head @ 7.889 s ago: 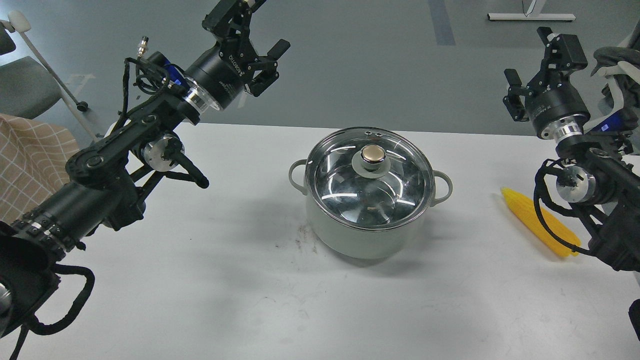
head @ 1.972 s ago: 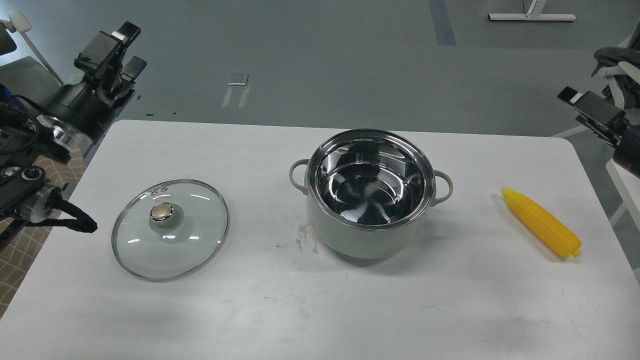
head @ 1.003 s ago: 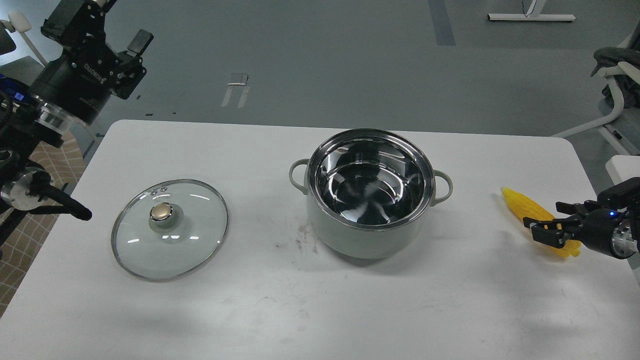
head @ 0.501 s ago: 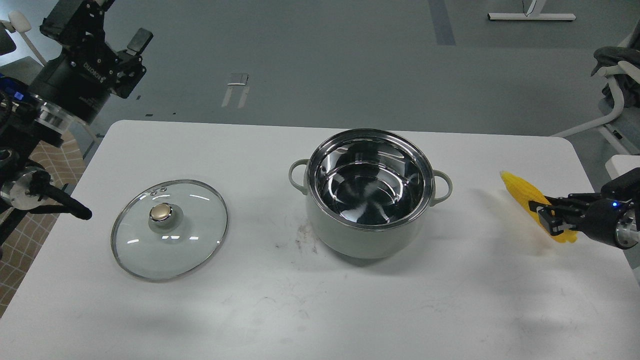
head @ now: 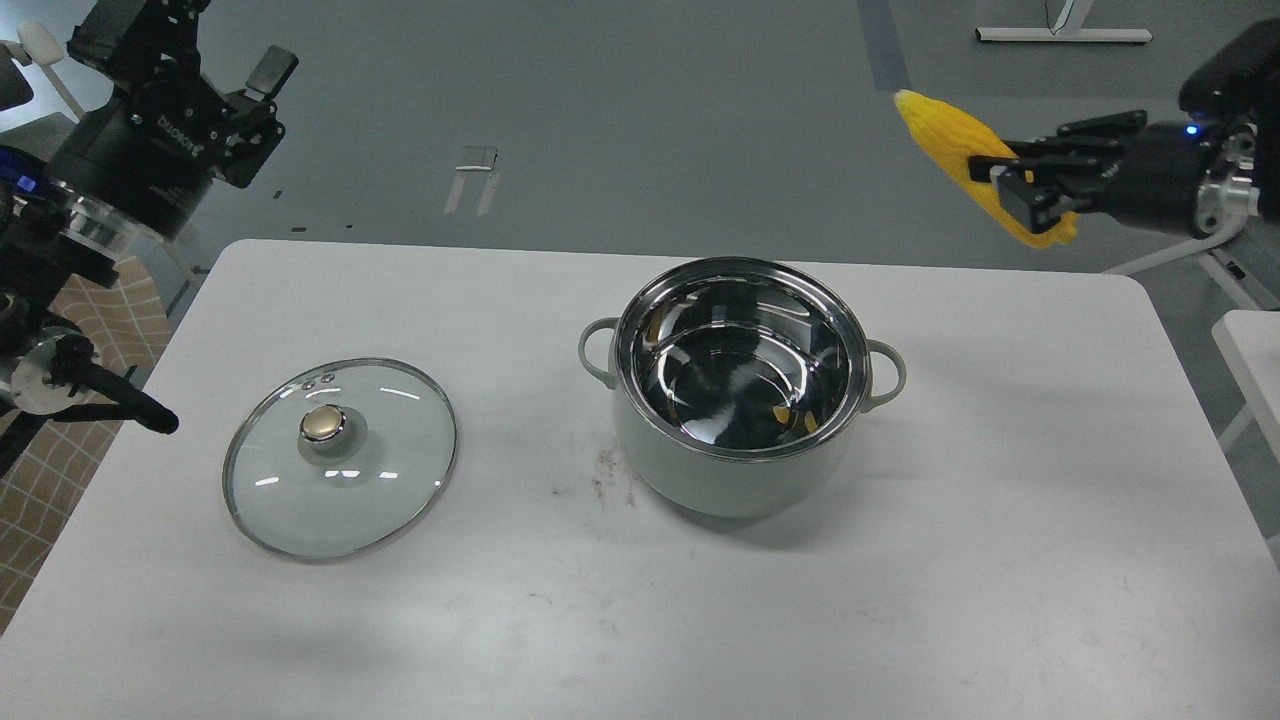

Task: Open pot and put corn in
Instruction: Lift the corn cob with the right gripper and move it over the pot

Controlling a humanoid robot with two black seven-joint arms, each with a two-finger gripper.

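The pale grey-green pot (head: 720,480) stands open in the middle of the white table, its steel inside empty but for a small yellow reflection. The yellow corn (head: 950,140) is held high in the air, right of and above the pot, tapered end pointing left. My right gripper (head: 1030,185) is shut on the corn near its thick end. My left gripper (head: 215,70) is open and empty, raised at the far left, off the table's back corner.
The glass lid (head: 340,455) with its gold knob lies flat on the table (head: 640,620), left of the pot. A checked cloth (head: 70,470) lies beside the table's left edge. A chair stands at the far right.
My right gripper has lifted the corn from the table at the right, up and slightly left to well above pot height. The left arm has moved to the left.
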